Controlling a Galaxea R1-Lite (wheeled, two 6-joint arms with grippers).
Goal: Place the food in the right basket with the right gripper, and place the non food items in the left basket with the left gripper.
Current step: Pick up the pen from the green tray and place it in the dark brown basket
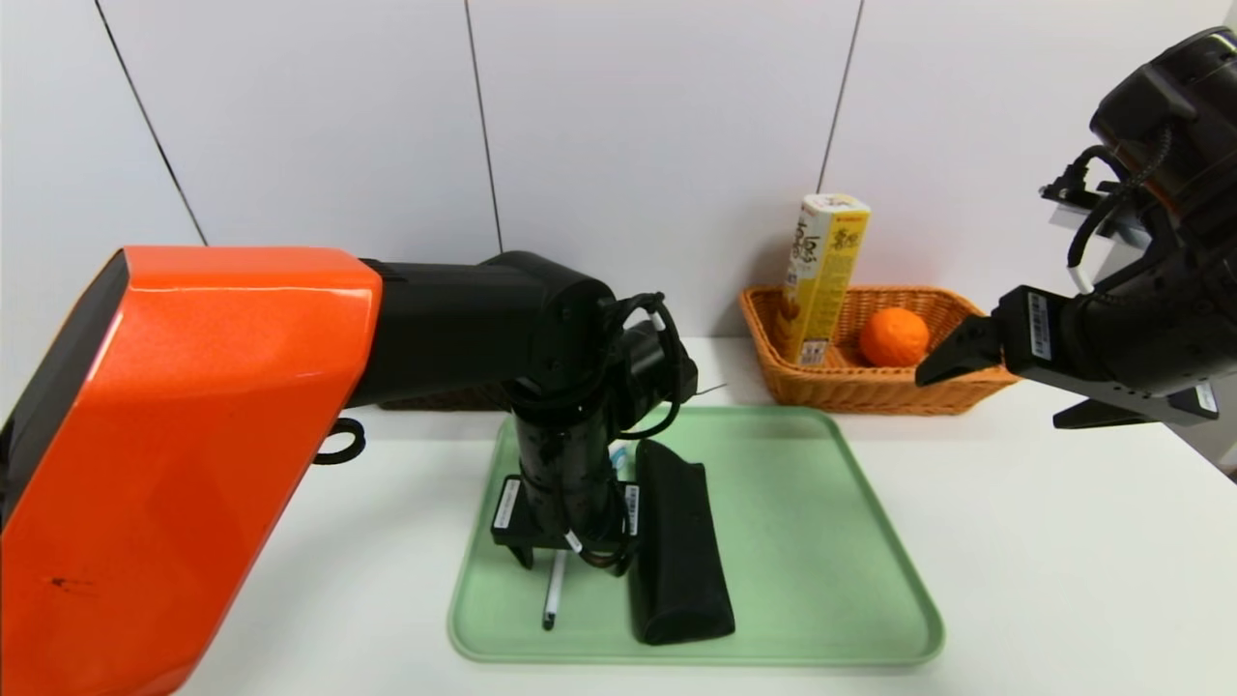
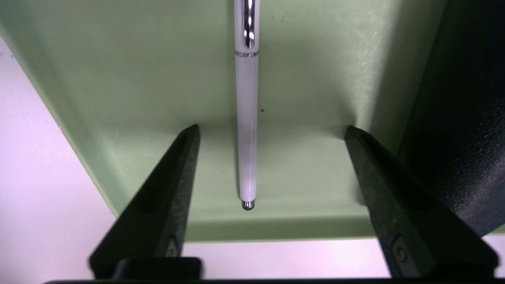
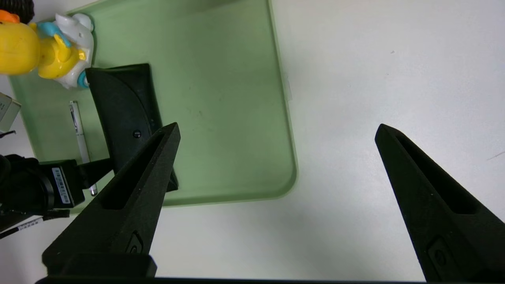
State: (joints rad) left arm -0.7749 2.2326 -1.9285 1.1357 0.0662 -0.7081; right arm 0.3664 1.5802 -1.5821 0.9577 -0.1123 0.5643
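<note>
My left gripper [image 1: 570, 564] points down onto the green tray [image 1: 821, 541]. It stands open, with the slim white pen [image 2: 247, 118] lying between its fingers [image 2: 185, 157] and touching neither. The pen [image 1: 553, 597] lies beside the long black pouch [image 1: 676, 541]. The yellow duck toy [image 3: 43, 51] sits at the tray's far end, behind the left arm in the head view. The orange right basket [image 1: 870, 387] holds the upright yellow-and-white carton [image 1: 821, 280] and the orange fruit [image 1: 894, 336]. My right gripper [image 1: 988, 401] hangs open and empty beside that basket. The left basket [image 1: 440, 397] is almost wholly hidden behind my left arm.
A white table [image 1: 1063, 561] carries the tray and baskets, with a white panelled wall behind. The right gripper [image 3: 276, 130] hovers over bare table beside the tray's corner [image 3: 290, 177]. The pouch [image 2: 465, 118] lies close against one left finger.
</note>
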